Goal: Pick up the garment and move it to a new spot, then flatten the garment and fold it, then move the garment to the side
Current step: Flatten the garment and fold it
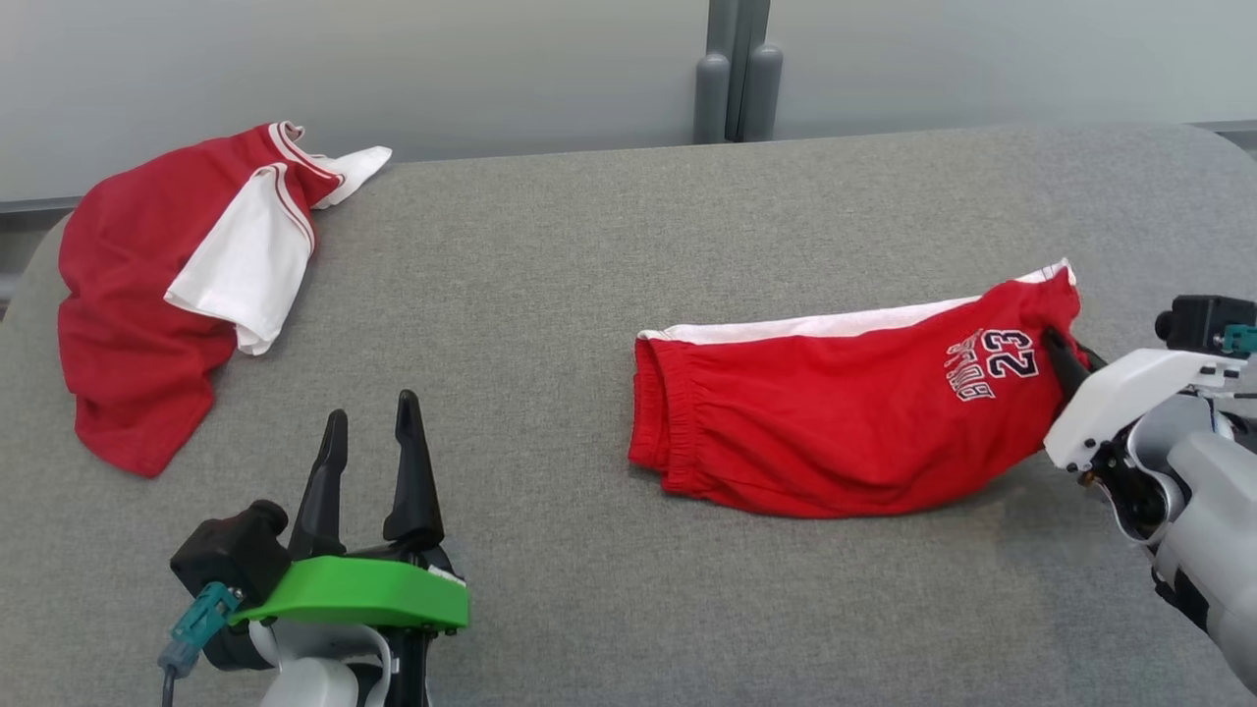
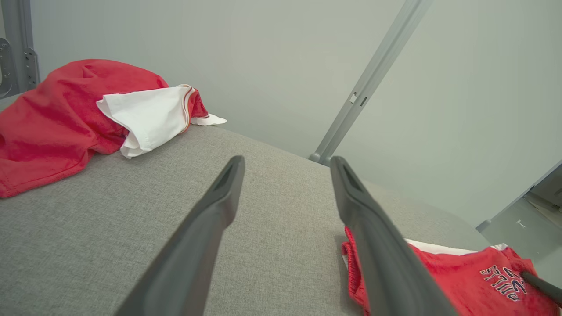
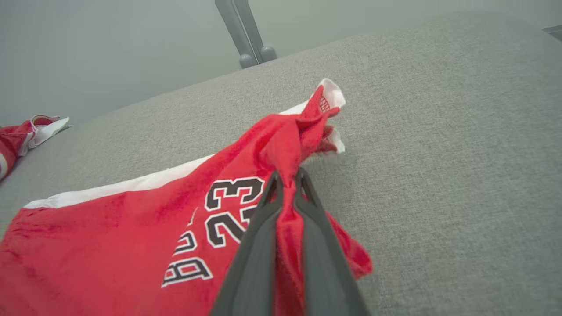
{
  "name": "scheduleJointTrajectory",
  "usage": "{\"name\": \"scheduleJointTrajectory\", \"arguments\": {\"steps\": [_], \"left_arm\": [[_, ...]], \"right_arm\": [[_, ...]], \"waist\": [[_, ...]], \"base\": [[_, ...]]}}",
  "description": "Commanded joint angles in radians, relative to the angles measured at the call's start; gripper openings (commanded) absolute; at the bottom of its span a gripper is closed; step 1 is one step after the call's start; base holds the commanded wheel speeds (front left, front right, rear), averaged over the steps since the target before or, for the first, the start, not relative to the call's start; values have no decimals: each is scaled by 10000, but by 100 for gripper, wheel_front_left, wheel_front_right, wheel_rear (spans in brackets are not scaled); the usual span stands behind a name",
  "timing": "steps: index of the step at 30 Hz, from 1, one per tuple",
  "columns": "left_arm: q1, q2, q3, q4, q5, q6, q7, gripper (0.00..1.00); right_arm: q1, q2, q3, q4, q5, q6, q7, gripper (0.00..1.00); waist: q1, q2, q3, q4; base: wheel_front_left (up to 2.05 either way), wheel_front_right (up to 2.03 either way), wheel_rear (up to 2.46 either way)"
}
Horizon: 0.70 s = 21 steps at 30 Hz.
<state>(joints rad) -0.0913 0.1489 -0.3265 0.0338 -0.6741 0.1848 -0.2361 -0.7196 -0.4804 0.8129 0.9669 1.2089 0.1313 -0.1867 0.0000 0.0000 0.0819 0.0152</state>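
On the grey table (image 1: 550, 255), right side: red shorts (image 1: 835, 432) held at one end

Item one: the red shorts, with a white side stripe and "23" print showing, are lying mostly flat right of centre, waistband facing left.
Item two: the right gripper (image 3: 287, 175) is pinching a bunched fold at the shorts' right end, its fingers pressing together on the cloth. That corner is standing a little raised, possibly clear of the surface.
Item three: the left gripper (image 1: 371, 410) is sitting at the near left, fingers standing spread wide and pointing toward the far side, well apart from the shorts.
Item four: a red-and-white shirt (image 1: 147, 295) is lying crumpled at the far left corner.
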Motion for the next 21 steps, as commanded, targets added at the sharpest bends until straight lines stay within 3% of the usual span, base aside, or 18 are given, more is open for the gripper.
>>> {"name": "scheduleJointTrajectory", "arguments": {"steps": [1, 9, 21], "left_arm": [[161, 16, 28, 2, 9, -1, -60, 100], [219, -154, 47, 79, -76, -85, -134, 100], [201, -298, 128, 98, -153, -203, -210, 100]], "right_arm": [[-127, 19, 43, -101, -118, -10, 17, 0], [-656, 314, 497, -886, -756, -10, 393, 0], [-1119, 1705, 891, -1495, -1876, -7, 1243, 0]], "waist": [[0, 0, -39, 9], [0, 0, -279, 51], [0, 0, -361, 387]], "base": [[0, 0, 0], [0, 0, 0], [0, 0, 0]]}}
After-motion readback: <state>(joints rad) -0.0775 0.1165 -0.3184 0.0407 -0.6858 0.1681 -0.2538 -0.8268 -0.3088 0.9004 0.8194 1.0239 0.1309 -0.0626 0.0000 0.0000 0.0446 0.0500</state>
